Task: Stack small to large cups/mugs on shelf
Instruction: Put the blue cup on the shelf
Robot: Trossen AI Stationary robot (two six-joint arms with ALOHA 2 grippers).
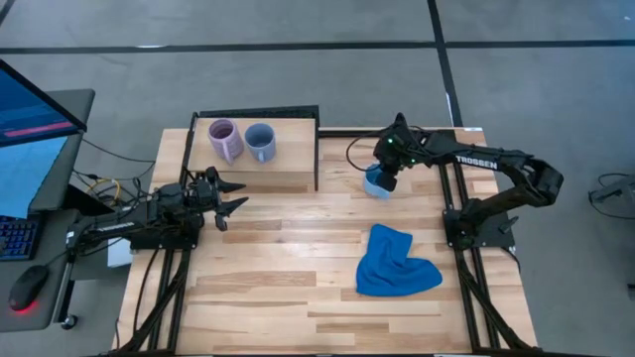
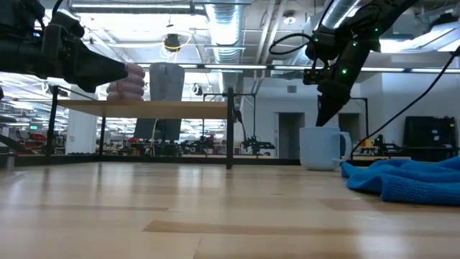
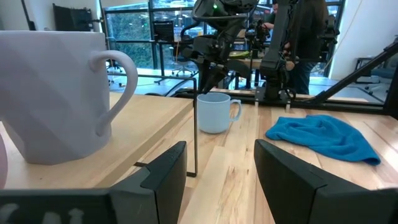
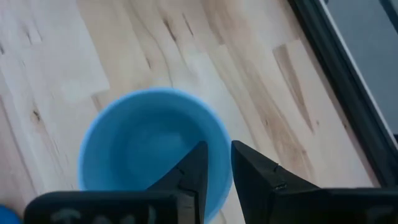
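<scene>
From above, the slatted light-wood tabletop (image 1: 298,288) carries a smaller light-wood shelf (image 1: 288,177) on a black metal frame. On it stand a ribbed pale purple mug (image 1: 224,139) and a faceted grey-blue mug (image 1: 260,142), side by side and just apart. A crumpled blue cloth (image 1: 395,263) lies on the table, well right of the shelf. The right gripper (image 1: 382,179) hangs over the bright light blue mug (image 1: 375,184), which stands on the table just right of the shelf. The left gripper (image 1: 234,195) waits at the shelf's front left corner, fingers spread and empty.

At table height, the light blue mug (image 2: 320,148) sits upright beside the cloth (image 2: 406,178), with the right arm coming down to its rim.

The left wrist view shows the faceted grey-blue mug (image 3: 59,93) close by on the shelf, beyond its own parted fingers (image 3: 166,174).

The right wrist view looks into the round light blue mug (image 4: 152,149); the narrowly parted fingers (image 4: 193,171) straddle its rim, one inside and one outside.
</scene>
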